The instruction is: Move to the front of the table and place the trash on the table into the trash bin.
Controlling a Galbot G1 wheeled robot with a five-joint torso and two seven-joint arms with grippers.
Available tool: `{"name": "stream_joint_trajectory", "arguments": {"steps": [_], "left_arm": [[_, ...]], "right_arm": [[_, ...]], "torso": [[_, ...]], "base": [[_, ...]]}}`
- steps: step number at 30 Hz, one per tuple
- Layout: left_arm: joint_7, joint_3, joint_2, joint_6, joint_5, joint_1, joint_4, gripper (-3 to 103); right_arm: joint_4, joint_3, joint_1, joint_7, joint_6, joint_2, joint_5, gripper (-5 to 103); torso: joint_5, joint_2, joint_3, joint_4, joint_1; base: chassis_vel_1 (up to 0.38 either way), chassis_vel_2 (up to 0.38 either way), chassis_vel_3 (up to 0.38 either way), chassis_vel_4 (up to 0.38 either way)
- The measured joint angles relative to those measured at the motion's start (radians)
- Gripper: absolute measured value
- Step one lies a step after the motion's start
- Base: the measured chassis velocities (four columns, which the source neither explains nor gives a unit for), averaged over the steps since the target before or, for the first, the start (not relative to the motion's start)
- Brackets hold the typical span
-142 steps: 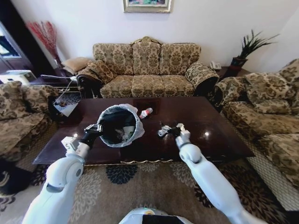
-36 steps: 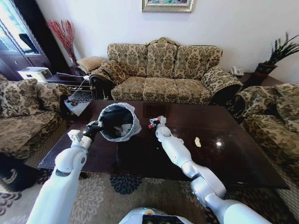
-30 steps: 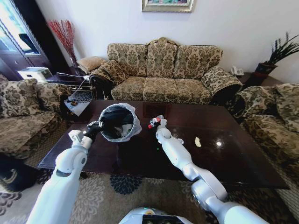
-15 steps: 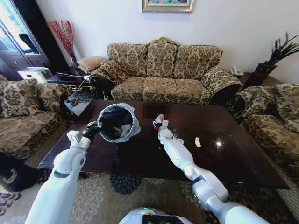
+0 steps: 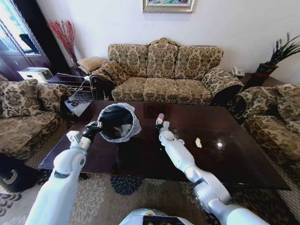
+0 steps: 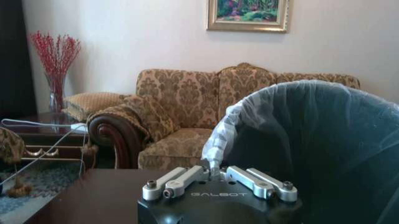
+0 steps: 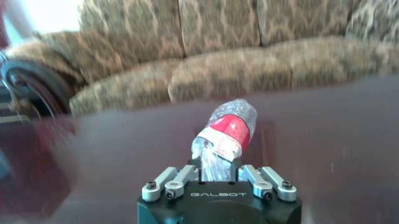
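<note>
Left gripper (image 5: 94, 125): you are pinching the rim of the bin with it, fingers (image 6: 181, 178) pressed onto the white bag liner, near the tabletop's left edge.
Bin (image 5: 118, 123): it is tipping with its mouth toward you, over the left part of the table (image 5: 234, 154); some pale scraps are lying inside.
Bottle (image 5: 160, 118): you are holding the clear bottle with its red label above the tabletop, about midway along the far edge and just right of the bin.
Right gripper (image 5: 161, 123): you are squeezing the bottle's lower end between the fingers (image 7: 181, 176), the rest of the bottle sticking out past the tips toward the sofa (image 5: 161, 70).
Paper scrap (image 5: 198, 142): a small pale piece is lying flat on the tabletop, right of your right arm, well apart from the bin.
</note>
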Motion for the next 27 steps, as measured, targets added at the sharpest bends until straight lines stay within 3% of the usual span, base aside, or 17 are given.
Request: {"name": "stream_joint_trajectory", "arguments": {"steps": [5,10,14,15,21,27], "left_arm": [[0.001,0.006,-0.002,0.0,0.002,0.001,0.0,0],[0.003,0.006,-0.001,0.0,0.003,0.01,0.005,0],[0.01,0.005,0.018,0.02,-0.027,0.014,0.013,0],[0.01,0.005,0.018,0.02,-0.027,0.014,0.013,0],[0.012,0.0,0.093,0.086,-0.091,-0.031,0.03,0],[0.022,0.0,0.14,0.128,-0.12,-0.067,0.045,0]], "right_arm": [[0.284,-0.085,-0.008,0.019,-0.012,-0.095,0.003,14],[0.519,-0.188,0.042,0.007,-0.014,-0.191,-0.012,13],[0.736,-0.292,0.146,-0.06,-0.033,-0.252,0.044,13],[0.736,-0.292,0.146,-0.06,-0.033,-0.252,0.044,13],[0.807,-0.428,0.222,-0.244,0.03,-0.291,0.046,13],[0.777,-0.491,0.214,-0.33,0.042,-0.305,0.009,13]], "torso": [[-0.0002,0.0,0.0,0.0,0.0],[-0.0003,0.0,0.0,-0.0002,0.0],[-0.0003,0.0,0.0,0.0003,0.0],[-0.0003,0.0,0.0,0.0003,0.0],[0.0,0.0,0.0,0.0003,0.0],[0.0001,0.0,0.0,0.0,0.0]], "base": [[0.0,0.0,0.0,0.0],[0.0,0.0,0.0,0.0],[0.0,0.0,0.0,0.0],[0.0,0.0,0.0,0.0],[0.0,0.0,0.0,0.0],[0.0,0.0,0.0,0.0]]}}
